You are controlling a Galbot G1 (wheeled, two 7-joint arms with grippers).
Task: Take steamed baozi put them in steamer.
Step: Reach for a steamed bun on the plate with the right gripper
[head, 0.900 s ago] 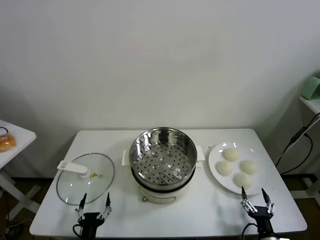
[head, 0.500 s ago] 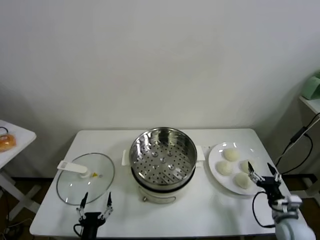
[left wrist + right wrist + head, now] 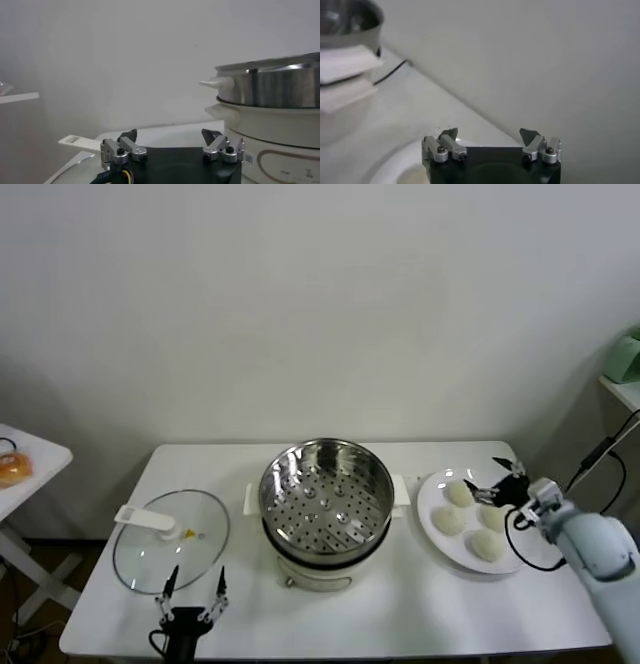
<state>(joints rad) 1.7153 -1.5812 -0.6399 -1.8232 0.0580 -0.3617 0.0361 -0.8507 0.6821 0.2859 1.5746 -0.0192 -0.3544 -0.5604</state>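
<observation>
Looks like the reach step: right gripper (image 3: 496, 481), fingers spread wide w/ nothing in them, hovers over the four steamed baozi (image 3: 459, 494) on the plate (image 3: 430, 489), just right of the steamer (image 3: 326, 496). Next imo: drop onto one, pinch gently. Left gripper (image 3: 190, 590) parked in front of the glass lid, fingers wide too.

No text, brand or number can be read anywhere; the steamer (image 3: 272, 120) shows only a small white sticker and a faint oval outline at the lower right of the left wrist view, both illegible
</observation>
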